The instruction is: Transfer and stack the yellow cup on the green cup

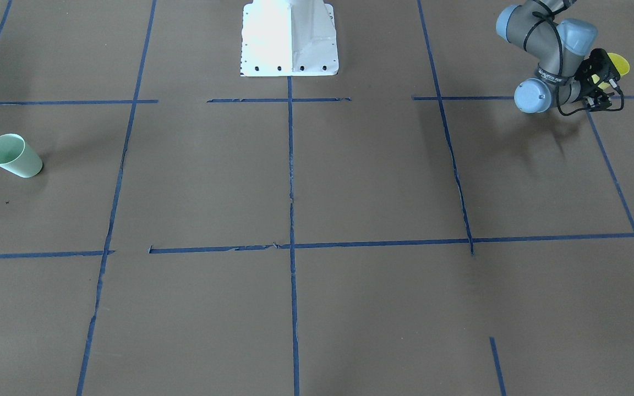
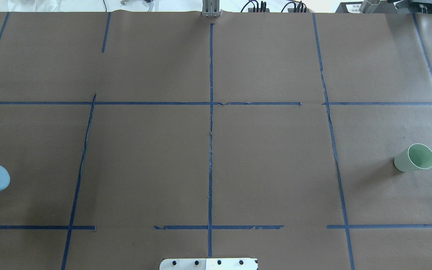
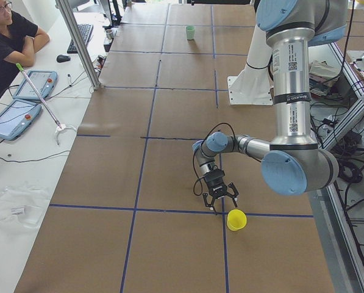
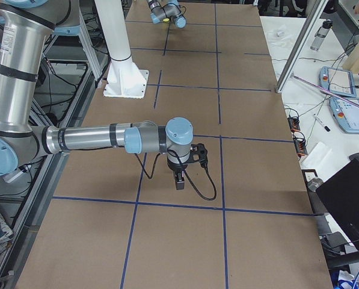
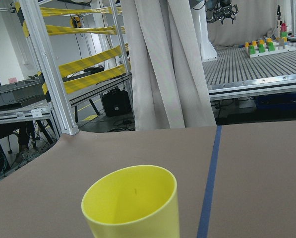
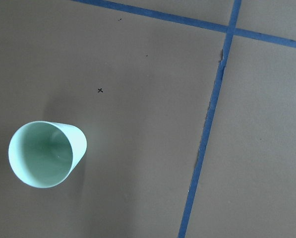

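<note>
The yellow cup (image 3: 236, 220) stands upright on the brown table; its rim also shows in the front view (image 1: 619, 65). In the left wrist view the yellow cup (image 5: 133, 206) is close ahead, low in the middle. My left gripper (image 3: 222, 204) hangs just beside it with fingers spread, open and empty; it also shows in the front view (image 1: 602, 82). The green cup (image 2: 414, 158) stands upright far across the table, also in the front view (image 1: 14, 155). The right wrist view looks straight down on it (image 6: 46, 153). My right gripper (image 4: 180, 176) hovers above the table, open and empty.
Blue tape lines (image 2: 210, 131) divide the table into squares. The white robot base (image 1: 289, 38) stands at the table's robot side. An operator (image 3: 8, 36) sits at a side table with tablets (image 3: 32, 85). An aluminium post (image 3: 78, 43) stands at the table's edge.
</note>
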Motion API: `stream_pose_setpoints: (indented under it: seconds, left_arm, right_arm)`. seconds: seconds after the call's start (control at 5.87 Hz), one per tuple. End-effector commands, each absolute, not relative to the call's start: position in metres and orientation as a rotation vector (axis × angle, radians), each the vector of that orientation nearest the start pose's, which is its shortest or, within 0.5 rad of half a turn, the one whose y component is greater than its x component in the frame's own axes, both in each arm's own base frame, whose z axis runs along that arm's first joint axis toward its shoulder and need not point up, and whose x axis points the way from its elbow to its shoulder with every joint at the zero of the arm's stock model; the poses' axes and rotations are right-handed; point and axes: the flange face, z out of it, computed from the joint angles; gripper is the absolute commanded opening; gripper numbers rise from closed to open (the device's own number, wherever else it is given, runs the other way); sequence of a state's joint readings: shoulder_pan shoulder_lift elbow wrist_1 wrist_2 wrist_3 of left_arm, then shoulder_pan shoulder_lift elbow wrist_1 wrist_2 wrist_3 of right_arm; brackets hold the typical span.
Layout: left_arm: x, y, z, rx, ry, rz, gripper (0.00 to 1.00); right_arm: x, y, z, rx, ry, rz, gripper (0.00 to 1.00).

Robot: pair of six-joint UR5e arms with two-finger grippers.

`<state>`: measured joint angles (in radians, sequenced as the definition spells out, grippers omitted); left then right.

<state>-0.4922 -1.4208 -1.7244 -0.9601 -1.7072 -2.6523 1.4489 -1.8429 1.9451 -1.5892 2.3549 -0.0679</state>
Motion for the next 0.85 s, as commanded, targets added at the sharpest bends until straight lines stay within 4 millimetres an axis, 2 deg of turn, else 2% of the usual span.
stream_pose_setpoints:
  seconds: [0.0, 0.34, 0.68]
  left_arm:
    - [0.252, -0.267, 0.735, 0.075, -0.734, -1.605, 1.0]
    - [0.256, -0.255, 0.754, 0.069, -0.791, -1.588, 1.0]
    - [0.267, -0.24, 0.758, 0.066, -0.812, -1.579, 1.0]
  right_arm:
    - [0.016, -0.386, 0.593, 0.061, -0.794, -0.214, 1.0]
    - [0.015, -0.386, 0.593, 0.06, -0.795, -0.216, 1.0]
    - [0.015, -0.386, 0.592, 0.062, -0.795, -0.216, 1.0]
